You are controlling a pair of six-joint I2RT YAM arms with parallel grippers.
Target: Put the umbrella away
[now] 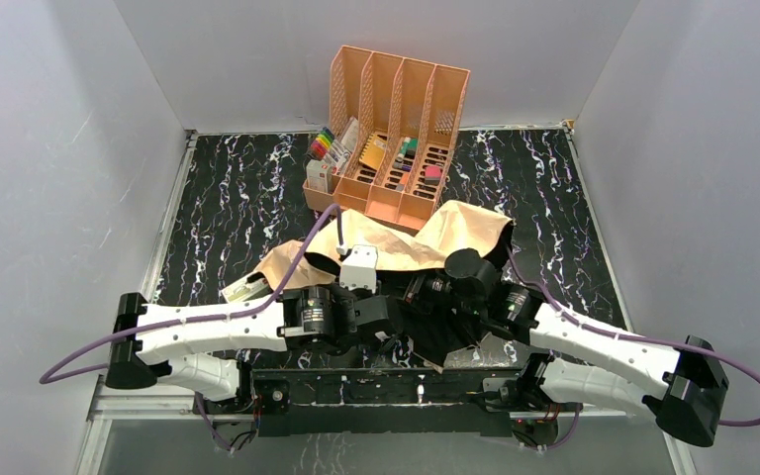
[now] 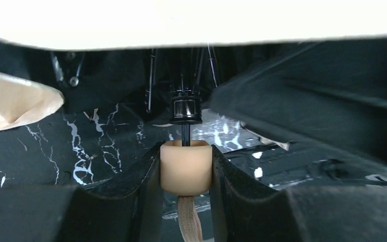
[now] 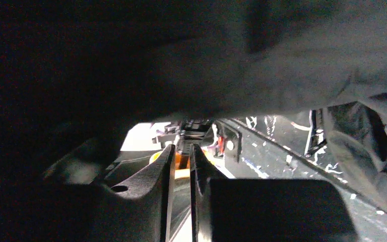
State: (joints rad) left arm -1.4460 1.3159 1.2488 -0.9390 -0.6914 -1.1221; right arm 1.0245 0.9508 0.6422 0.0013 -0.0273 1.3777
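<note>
Collapsing step, I judge: left pincer (image 2: 186,176) clamped on the cream handle (image 2: 186,164) of the umbrella (image 1: 396,247), shaft (image 2: 185,133) straight ahead; right pincer (image 3: 182,166), under black canopy (image 3: 282,60), cannot be read; next, telescope the shaft in.

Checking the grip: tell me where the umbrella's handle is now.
Left wrist view, low centre: the cream handle sits clamped in the left hand, shaft running under the black canopy.

I can read no text, label, brand or number in any of my three views. From the top camera, the items standing in the organizer (image 1: 396,148) are too small for me to make out any print on them. Both my wrist cameras are mostly dark or taken up by plain surfaces, with no lettering I can read.
</note>
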